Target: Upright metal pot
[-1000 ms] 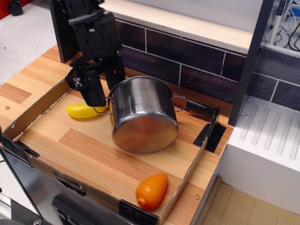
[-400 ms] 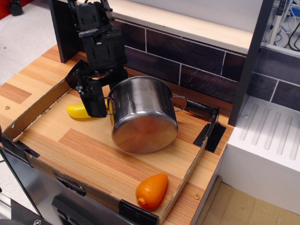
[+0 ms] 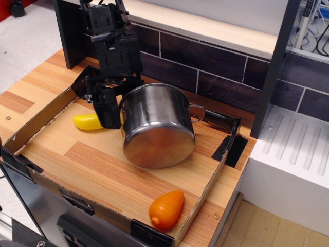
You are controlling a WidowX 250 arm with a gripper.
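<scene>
Lying tilted on its side in the tray (image 3: 45, 110), the metal pot (image 3: 157, 126) awaited righting.
One pot, rigid, smooth and probably slippery (best taken by the rim or a wire handle), showed its flat base to the camera; the gripper (image 3: 110, 105) stood at its left rim, jaw state unclear. One orange carrot (image 3: 167, 209), one yellow vegetable (image 3: 87, 121).

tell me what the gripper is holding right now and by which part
It cannot be told. The gripper is down at the left wire handle of the tipped metal pot, but the view does not show whether the fingers are closed on it.
</scene>
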